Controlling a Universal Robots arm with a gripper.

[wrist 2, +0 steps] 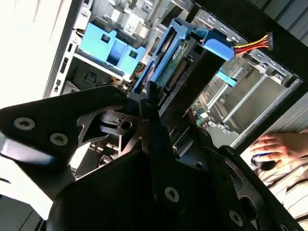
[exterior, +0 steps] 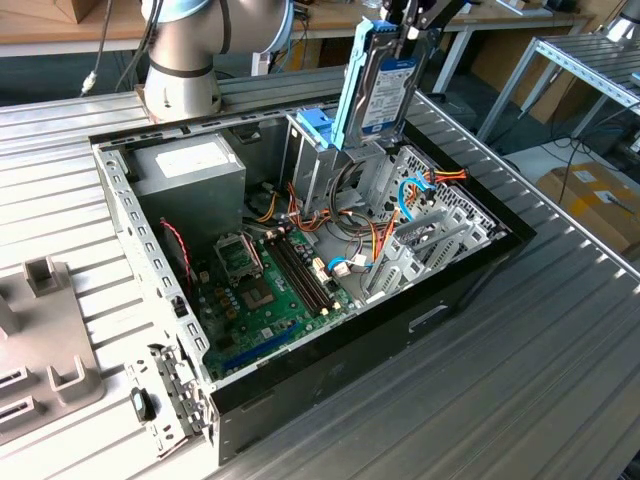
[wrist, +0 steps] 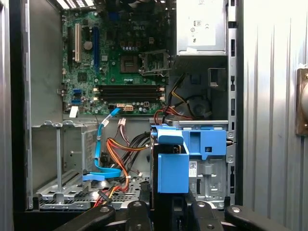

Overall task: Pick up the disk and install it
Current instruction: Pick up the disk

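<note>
**A:** Disk [exterior: 392,88]: on edge in a blue carrier [exterior: 350,80], label outward, hanging clear above the open case [exterior: 470,265]. In the exterior view it is at 1 o'clock of the motherboard [exterior: 265,285].

**B:** Why upright?

**A:** A judgement: the cage [exterior: 315,135], at 8 o'clock of the disk and just beside its lower end, looks to take a drive edge-first from above. Holding the disk vertical lines the carrier up with that opening.

**B:** Gripper?

**A:** Gripper [exterior: 412,30] is at 12 o'clock of the disk, clamped on its upper end. Nothing else bears the disk. In the second wrist view the fingers [wrist 2: 155,120] close in on the disk's edge [wrist 2: 175,72], with no gap seen.

**B:** Seated?

**A:** Not yet. In the first wrist view the carrier [wrist: 172,171] sits beside the cage's blue top [wrist: 207,142]. Whether they touch, I cannot tell.
</note>
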